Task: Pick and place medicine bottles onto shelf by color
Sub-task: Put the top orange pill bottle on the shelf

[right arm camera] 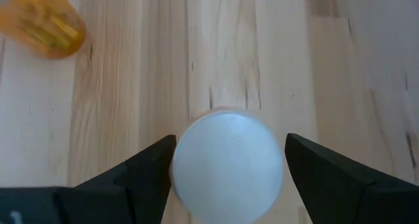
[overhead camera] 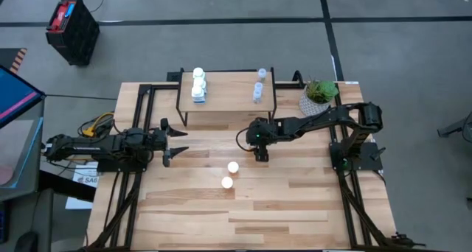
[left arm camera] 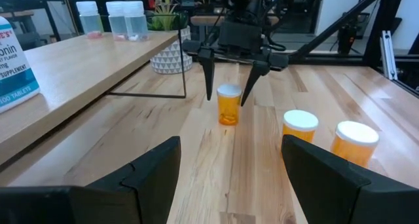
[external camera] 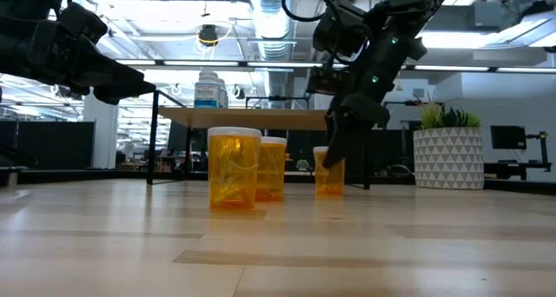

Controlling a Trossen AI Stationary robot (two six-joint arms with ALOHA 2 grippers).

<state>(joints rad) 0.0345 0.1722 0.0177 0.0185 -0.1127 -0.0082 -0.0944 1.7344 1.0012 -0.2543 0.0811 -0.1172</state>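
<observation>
The shelf (overhead camera: 225, 97) stands at the table's far middle. Three white bottles (overhead camera: 199, 85) stand on its left end and three clear bottles (overhead camera: 259, 85) on its right end. Three orange bottles with white caps stand upright on the table. Two of them (overhead camera: 233, 166) (overhead camera: 227, 183) are near the middle. The third (left arm camera: 228, 107) is under my right gripper (left arm camera: 228, 96), which points down, open, with one finger on either side of the white cap (right arm camera: 228, 155). My left gripper (overhead camera: 173, 144) waits open and empty at the table's left.
A potted green plant (overhead camera: 318, 94) in a white pot stands to the right of the shelf, close to my right arm. The shelf's thin black legs (left arm camera: 183, 70) stand on the table beyond the third orange bottle. Bare wooden tabletop (overhead camera: 243, 215) lies toward the near edge.
</observation>
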